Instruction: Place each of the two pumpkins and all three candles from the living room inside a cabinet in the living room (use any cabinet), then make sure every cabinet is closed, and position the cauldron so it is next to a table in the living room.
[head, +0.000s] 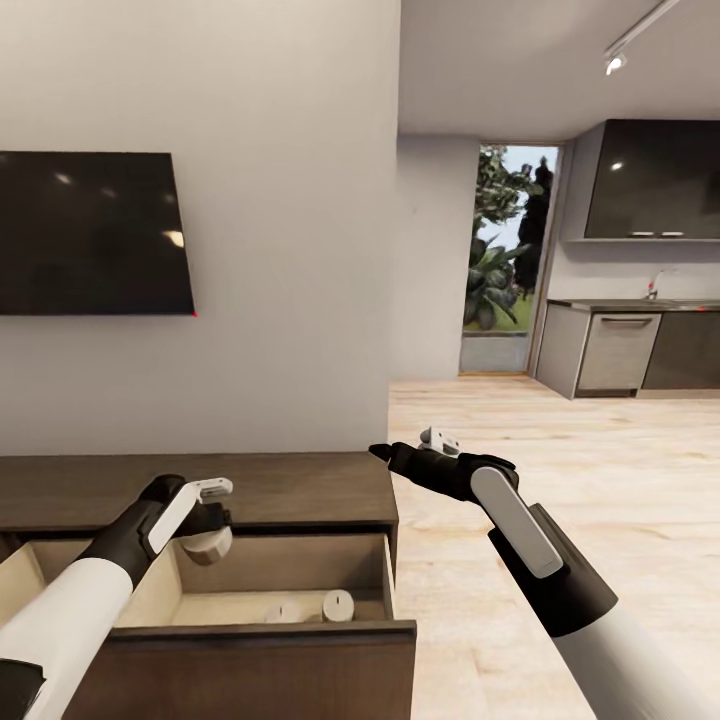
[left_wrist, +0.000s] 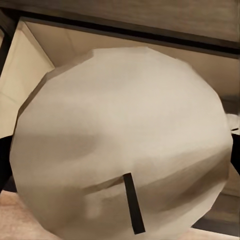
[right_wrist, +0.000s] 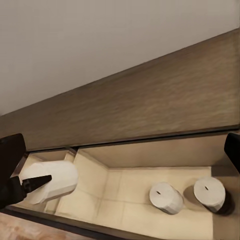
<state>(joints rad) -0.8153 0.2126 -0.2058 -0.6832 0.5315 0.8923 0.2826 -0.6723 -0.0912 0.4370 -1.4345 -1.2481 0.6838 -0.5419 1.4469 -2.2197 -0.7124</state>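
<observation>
Living-room wall unit: the cabinet (head: 250, 490), a low dark-brown wood piece with a flat top, stands against a pale wall under a wall-mounted television (head: 92, 233). Its right-hand drawer (head: 255, 640) is pulled out, showing a light beige interior. Contents of the drawer: two candles, short grey-beige cylinders with dark wicks, both standing upright (right_wrist: 210, 192), just beside each other near the drawer's right end; in the head view they show as pale shapes behind the drawer front. Third candle (head: 208, 545): held above the drawer's left part by the left gripper (head: 205, 520), jaws pinching it from the sides; in the left wrist view its round end face and black wick (left_wrist: 120, 145) sit very close to the camera, the drawer's inner corner behind it. In the right wrist view the same candle (right_wrist: 52, 180) appears over the far end of the drawer with a dark finger across it. Right gripper (head: 385, 455): raised in the air to the right of the cabinet, over light wood floor (head: 600, 480), holding nothing; jaws appear spread, with dark fingertips at opposite edges of the right wrist view, though the head view is too small to confirm. Background: kitchen cabinets (head: 640, 345), a glazed doorway (head: 505, 260) with greenery.
</observation>
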